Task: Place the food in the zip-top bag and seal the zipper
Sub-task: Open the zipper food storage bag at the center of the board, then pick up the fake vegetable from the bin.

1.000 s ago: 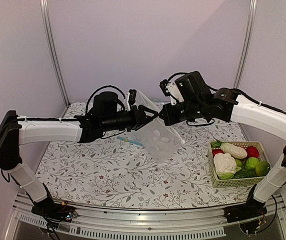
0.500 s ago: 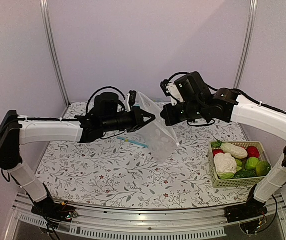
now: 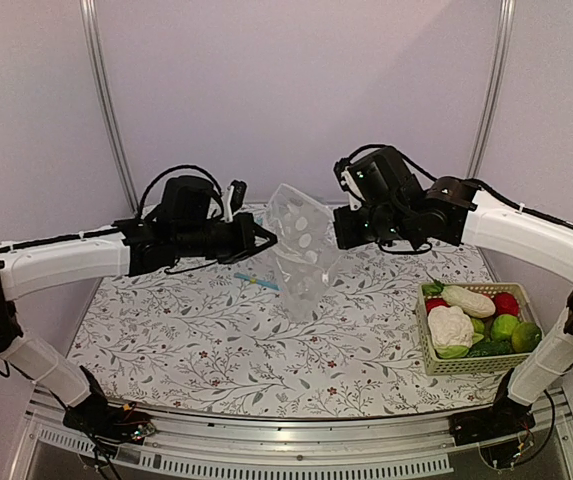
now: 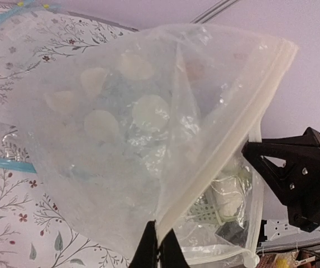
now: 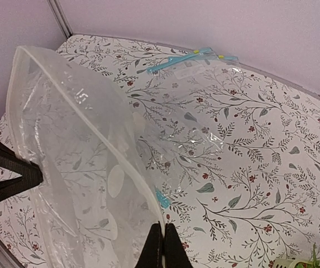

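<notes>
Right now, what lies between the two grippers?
The dotted zip-top bag hangs between the left gripper and right gripper, each pinching its mouth edge; the top external view shows it.

— What kind of place is shown?
— A robot test booth is indicated: plain walls [image 3: 296,90] are framed by metal posts [image 3: 106,100], and arm bases [image 3: 106,418] are bolted to a rail [image 3: 296,445] at the table's [image 3: 216,350] near edge.

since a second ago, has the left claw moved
Yes: the left claw has drawn leftward, farther from the pale green plastic basket.
</notes>
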Robot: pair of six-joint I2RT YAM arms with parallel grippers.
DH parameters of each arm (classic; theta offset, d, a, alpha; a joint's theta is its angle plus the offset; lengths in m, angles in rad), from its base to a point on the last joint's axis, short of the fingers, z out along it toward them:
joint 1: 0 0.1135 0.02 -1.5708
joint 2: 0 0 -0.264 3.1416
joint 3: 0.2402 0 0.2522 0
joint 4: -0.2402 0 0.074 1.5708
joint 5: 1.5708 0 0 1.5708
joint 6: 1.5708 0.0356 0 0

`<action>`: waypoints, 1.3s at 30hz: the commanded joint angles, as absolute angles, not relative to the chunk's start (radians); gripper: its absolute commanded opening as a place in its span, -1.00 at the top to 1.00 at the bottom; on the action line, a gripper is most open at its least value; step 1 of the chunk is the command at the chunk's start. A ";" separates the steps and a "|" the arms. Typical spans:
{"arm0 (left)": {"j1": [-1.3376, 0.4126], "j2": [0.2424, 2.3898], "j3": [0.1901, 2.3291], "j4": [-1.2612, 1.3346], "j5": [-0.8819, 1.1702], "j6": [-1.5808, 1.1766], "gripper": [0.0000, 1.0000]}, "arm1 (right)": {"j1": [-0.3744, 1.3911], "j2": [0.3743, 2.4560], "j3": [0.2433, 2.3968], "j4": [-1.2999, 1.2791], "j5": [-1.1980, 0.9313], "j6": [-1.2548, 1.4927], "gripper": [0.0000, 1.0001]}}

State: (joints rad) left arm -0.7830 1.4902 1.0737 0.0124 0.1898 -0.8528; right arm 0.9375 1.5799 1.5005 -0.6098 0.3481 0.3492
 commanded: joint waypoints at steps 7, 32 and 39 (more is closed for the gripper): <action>-0.689 1.371 1.181 -0.460 0.230 -0.662 1.00 | 0.896 1.608 1.509 -0.629 0.325 0.447 1.00; -0.568 1.708 1.683 -1.011 0.323 -0.316 1.00 | 0.786 1.282 1.272 -1.092 0.413 0.508 -0.98; -0.573 1.719 1.589 -0.837 0.421 -0.378 1.00 | 0.751 1.173 1.156 -1.270 0.443 0.666 -0.97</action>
State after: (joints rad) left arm -0.5728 1.7058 1.6203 -0.9379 0.3489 -0.3458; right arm 0.7750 1.2522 1.1893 -1.0958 0.3737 0.5529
